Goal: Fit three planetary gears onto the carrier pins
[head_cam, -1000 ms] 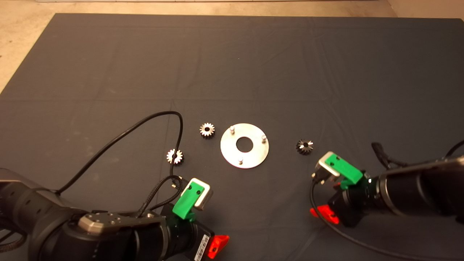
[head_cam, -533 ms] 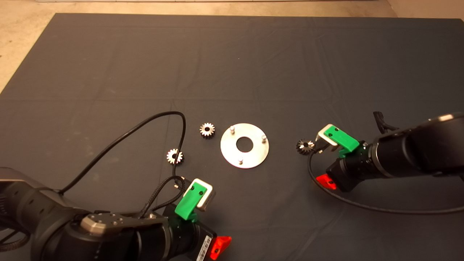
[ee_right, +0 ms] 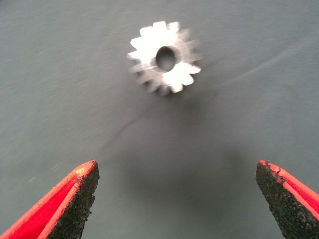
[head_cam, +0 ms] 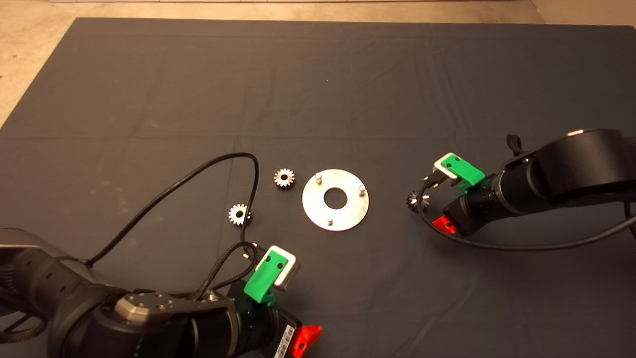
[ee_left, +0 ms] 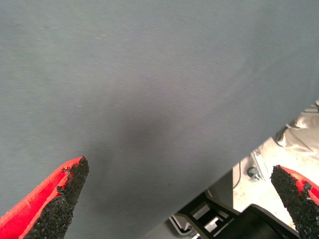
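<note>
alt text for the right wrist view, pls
A small silvery planetary gear lies flat on the dark mat, ahead of the open right gripper. Its two red fingers with black pads are spread wide, touching nothing.

Gear (ee_right: 165, 58) (flat) beyond spread fingers (ee_right: 75, 204)

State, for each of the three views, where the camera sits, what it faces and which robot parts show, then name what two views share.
Head: above, facing the mat, disc and gears; both arms show.
Left wrist: on the left arm, facing bare mat; open left gripper.
Right wrist: on the right arm, facing one gear; open right gripper.
Shared: head and right wrist both show that gear.
</note>
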### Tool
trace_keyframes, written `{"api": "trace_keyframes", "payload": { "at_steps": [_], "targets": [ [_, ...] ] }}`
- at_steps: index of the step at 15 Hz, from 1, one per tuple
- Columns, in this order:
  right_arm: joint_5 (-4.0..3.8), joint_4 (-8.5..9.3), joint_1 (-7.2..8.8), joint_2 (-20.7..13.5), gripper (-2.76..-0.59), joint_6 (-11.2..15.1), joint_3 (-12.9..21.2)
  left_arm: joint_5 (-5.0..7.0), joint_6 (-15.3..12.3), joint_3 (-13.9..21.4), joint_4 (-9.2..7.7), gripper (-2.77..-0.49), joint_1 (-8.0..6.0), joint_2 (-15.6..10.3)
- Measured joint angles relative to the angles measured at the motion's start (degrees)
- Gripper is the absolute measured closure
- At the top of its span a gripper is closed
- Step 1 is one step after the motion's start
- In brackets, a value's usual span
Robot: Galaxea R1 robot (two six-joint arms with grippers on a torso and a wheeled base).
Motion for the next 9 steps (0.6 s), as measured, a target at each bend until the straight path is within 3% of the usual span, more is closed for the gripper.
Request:
{"api": "trace_keyframes", "payload": {
  "at_steps": [4,9],
  "targets": [
    [-0.1,-0.02,-0.03,2.61,-2.34,-0.22,-2.24,-0.01,0.0,0.0,0.03,-2.64,0.0,0.63],
    [0.57,-0.02,-0.09,4.13,-2.34,-0.21,-4.72,0.01,0.0,0.0,0.05,-2.64,0.0,0.91]
  ]
}}
